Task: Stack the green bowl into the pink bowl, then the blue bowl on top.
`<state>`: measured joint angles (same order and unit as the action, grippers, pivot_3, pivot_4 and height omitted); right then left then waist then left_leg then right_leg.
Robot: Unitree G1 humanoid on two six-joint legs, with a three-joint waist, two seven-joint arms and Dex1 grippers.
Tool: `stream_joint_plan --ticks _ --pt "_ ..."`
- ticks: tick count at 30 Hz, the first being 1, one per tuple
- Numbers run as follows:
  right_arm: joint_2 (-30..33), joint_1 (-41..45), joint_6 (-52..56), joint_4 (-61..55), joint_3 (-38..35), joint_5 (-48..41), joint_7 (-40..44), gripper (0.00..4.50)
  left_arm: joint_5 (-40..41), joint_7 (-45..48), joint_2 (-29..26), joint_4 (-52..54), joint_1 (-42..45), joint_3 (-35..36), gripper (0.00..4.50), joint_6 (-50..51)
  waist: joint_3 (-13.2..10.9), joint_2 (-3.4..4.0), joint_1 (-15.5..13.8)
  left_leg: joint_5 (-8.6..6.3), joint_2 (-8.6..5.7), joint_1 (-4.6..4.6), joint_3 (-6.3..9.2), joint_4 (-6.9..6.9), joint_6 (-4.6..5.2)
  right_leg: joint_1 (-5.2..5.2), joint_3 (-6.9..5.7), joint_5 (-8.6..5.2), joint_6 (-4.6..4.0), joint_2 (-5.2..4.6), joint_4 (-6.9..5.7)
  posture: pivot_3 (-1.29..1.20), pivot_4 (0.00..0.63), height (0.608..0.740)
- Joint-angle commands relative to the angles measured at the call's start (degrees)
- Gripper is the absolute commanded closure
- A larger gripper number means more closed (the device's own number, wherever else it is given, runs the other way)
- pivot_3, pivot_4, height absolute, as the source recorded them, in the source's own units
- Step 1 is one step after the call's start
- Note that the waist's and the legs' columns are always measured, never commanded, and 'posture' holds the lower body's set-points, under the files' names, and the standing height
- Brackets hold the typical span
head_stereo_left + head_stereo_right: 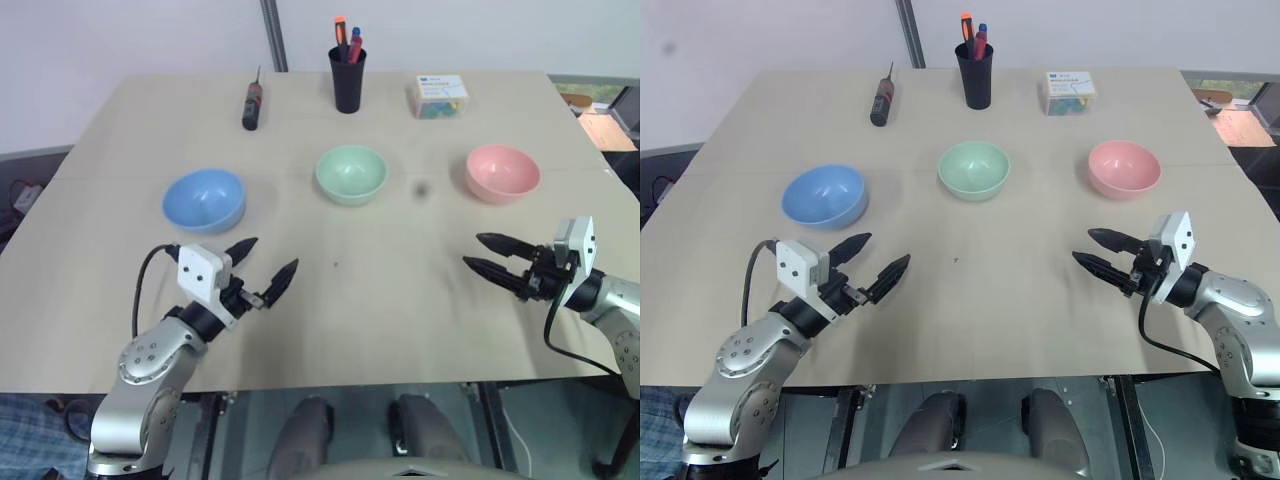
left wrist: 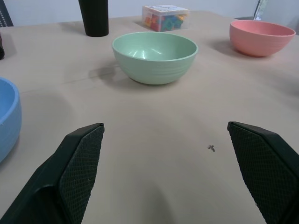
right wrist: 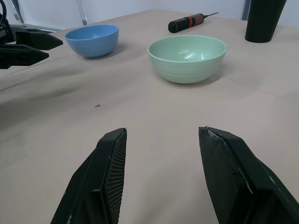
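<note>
Table (image 1: pixel 120 330) of pale wood bears three separate bowls; both arms' jaws gape empty.

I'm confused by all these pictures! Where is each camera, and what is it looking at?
Head cameras: look down over the table, showing the left gripper and right gripper, both open.
Left wrist camera: looks past its fingers at the green bowl.
Right wrist camera: looks past its fingers at the green bowl and blue bowl.
Shared: the green bowl.
</note>
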<state>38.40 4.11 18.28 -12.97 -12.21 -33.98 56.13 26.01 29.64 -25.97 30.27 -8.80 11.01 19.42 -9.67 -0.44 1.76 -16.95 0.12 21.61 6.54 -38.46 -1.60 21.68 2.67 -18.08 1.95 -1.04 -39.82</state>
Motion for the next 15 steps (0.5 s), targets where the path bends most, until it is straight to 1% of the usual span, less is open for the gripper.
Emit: stream_joint_plan --ticks 1,4,15 --pt "0.42 0.83 -1.05 -1.31 -0.81 -0.12 0.41 1.94 1.38 0.39 -0.32 2.51 0.87 0.52 0.00 -0.23 0.00 0.00 0.00 0.00 0.00 0.00 0.00 0.00 0.00 0.00 0.00 0.00 0.00 0.00 0.00 0.00 0.150 0.739" --pt "0.09 1.02 -1.01 -1.50 -0.79 -0.08 -0.35 1.94 2.62 2.06 -0.37 2.51 0.76 0.51 0.00 -1.05 0.00 0.00 -0.05 0.00 0.00 0.00 0.00 0.00 0.00 0.00 -0.01 0.00 0.00 0.00 0.00 0.00 0.150 0.739" --pt "-0.51 2.02 -2.25 -0.30 -0.81 1.24 -1.29 1.94 3.64 2.39 0.27 2.60 1.20 -0.08 0.00 -0.90 0.00 0.00 -0.13 0.00 0.00 0.01 0.00 0.00 0.00 0.00 -0.01 0.00 0.00 0.00 0.00 0.00 0.150 0.739"
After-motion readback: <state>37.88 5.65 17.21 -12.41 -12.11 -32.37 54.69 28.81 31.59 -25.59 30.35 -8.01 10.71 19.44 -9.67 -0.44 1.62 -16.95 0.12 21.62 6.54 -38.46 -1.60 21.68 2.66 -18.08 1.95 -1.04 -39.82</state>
